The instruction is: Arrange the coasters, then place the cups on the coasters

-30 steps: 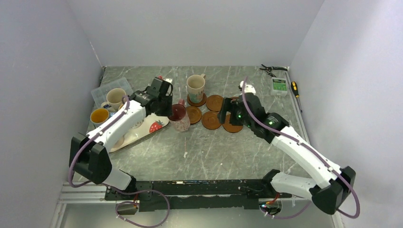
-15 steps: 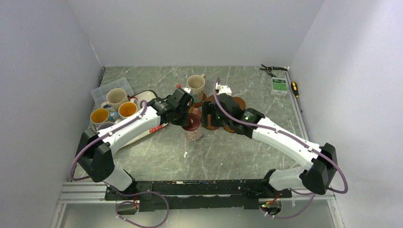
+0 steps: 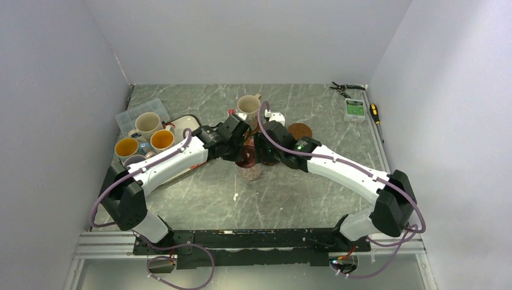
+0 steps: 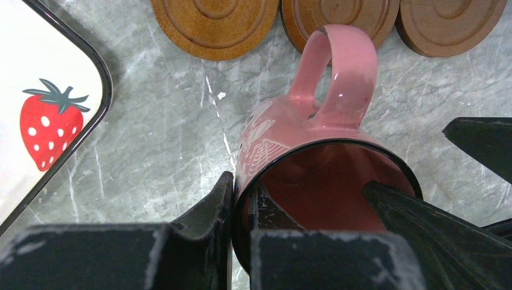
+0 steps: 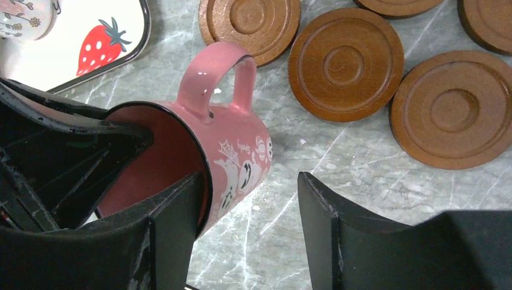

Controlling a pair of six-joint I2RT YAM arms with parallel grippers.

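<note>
**Far left.** White strawberry-print tray (image 4: pixel 42 54) with a black rim. Beside and on it stand four cream ceramic mugs (image 3: pixel 147 124), two of them orange inside. None sits on a coaster.

**Left of centre.** Left claw (image 4: pixel 240 198), pinched tight on the rim of a pink ceramic mug (image 5: pixel 238 148) with white print. One finger is outside the wall and one inside.

**Centre.** The mug is tilted, handle toward the far side, just on the near side of the coaster group. Whether its base touches the grey marbled table (image 3: pixel 290 193) cannot be told.

**Right of centre.** Right claw (image 5: pixel 249 181), partly open and gripping nothing. One finger is at the mug's mouth; the other stands apart from the outer wall.

**Beyond.** Round brown grooved wooden coasters (image 5: pixel 345 63), close together, the far one with a cream mug on it, the others bare.

**Hazard.** This looks like a handover.
- If the left claw lets go before the right one bites, the mug likely drops and scatters the coasters.
- A pinch on a thin rim may let the mug swing.
- The crowded fingers may knock each other.

**Pose.** Both arms reach inward, forearms converging, wrists nearly meeting above the mug.
</note>
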